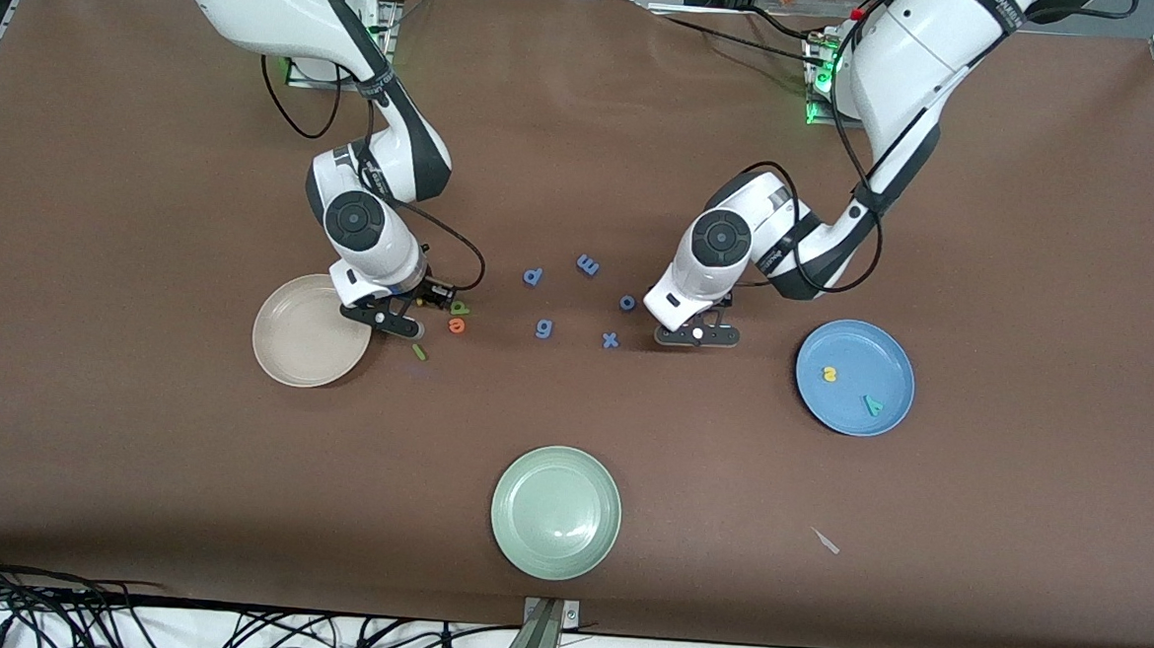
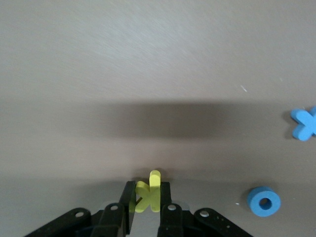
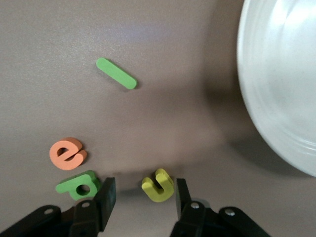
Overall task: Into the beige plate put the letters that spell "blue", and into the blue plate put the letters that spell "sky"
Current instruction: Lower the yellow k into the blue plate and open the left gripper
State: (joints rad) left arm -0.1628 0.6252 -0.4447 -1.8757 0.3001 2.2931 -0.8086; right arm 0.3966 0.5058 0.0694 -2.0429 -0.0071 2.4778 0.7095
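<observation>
The left gripper (image 2: 144,207) was low over the table, near the middle, and its two fingers were pinched tight on the yellow k (image 2: 148,193). Close by it lay a blue o (image 2: 262,201) and a blue x (image 2: 304,123), both flat on the table. The other blue letters, a d (image 1: 533,276), a g (image 1: 543,328) and an m (image 1: 588,263), lay a bit more toward the right arm's end.

The right gripper (image 3: 144,195) was low too, just beside the beige plate (image 3: 281,94). Its fingers stood apart with the yellow u (image 3: 158,184) lying between them, and neither finger touched it. The green b (image 3: 79,184) lay just beside one finger. The orange e (image 3: 67,153) was next to the b, and the thin green l (image 3: 116,73) lay a little way off, nearer the front camera. All four of these letters were on the table, and the beige plate had nothing in it.

The blue plate (image 1: 856,377) sat toward the left arm's end of the table. The yellow s (image 1: 829,374) and the green y (image 1: 872,406) were lying in it. A pale green plate (image 1: 555,513) sat alone, nearest the front camera.
</observation>
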